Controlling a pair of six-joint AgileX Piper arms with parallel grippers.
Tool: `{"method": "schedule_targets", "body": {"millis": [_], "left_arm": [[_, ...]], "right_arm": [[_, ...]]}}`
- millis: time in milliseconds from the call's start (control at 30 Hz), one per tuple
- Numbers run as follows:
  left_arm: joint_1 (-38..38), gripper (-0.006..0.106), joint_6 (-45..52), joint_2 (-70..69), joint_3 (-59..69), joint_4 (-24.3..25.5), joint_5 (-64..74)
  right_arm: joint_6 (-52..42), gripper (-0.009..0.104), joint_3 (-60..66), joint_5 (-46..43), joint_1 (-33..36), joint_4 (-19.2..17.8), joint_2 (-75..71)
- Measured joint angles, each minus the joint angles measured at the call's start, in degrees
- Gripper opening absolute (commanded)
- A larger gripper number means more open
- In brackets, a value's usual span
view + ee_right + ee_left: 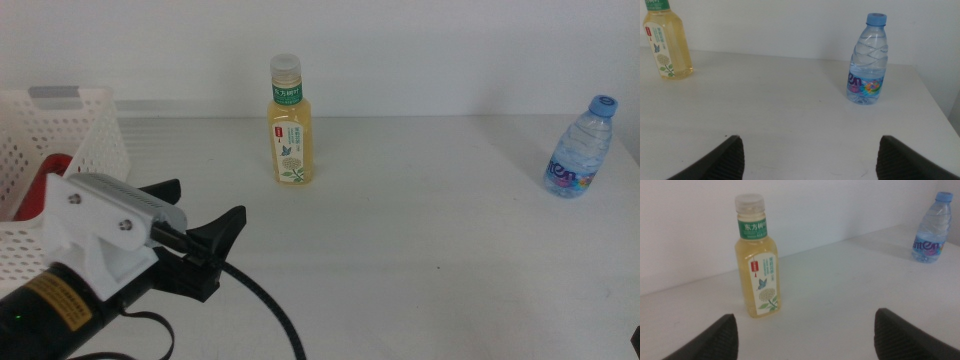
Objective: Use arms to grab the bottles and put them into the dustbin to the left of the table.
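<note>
1. Middle view: the left gripper (200, 222) is being held with jaws wide and empty beside the basket (95, 140), aimed at the upright tea bottle (290, 125) well ahead on the table (420, 240). A red can (45, 185) is lying inside the basket.
2. Left wrist view: the tea bottle (759, 260) is being framed between the spread jaws; an advance bearing left is being called for next, with nothing in the way.
3. Right wrist view: the right gripper (810, 157) is being kept wide and empty, well short of the water bottle (868, 60).
</note>
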Motion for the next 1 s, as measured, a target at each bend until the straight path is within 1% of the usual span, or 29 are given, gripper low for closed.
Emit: {"method": "schedule_targets", "body": {"millis": [100, 267, 367, 733, 1000], "left_arm": [[0.00, 0.089, -0.06, 3.24, 0.00, -0.12, -2.17], [0.00, 0.089, 0.13, 10.27, -1.03, -2.77, -6.18], [0.00, 0.089, 0.48, 15.09, -3.36, -3.43, -8.47], [0.00, 0.089, 1.47, 32.90, -16.80, -6.18, -13.34], [0.00, 0.089, 2.55, 44.47, -27.85, -7.61, -13.62]], "right_arm": [[0.00, 0.095, 0.00, 0.00, 0.00, 0.00, 0.00], [0.00, 0.095, 0.00, 0.00, 0.00, 0.00, 0.00], [0.00, 0.095, 0.00, 0.00, 0.00, 0.00, 0.00], [0.00, 0.095, 0.00, 0.00, 0.00, 0.00, 0.00], [0.00, 0.095, 0.00, 0.00, 0.00, 0.00, 0.00]]}}
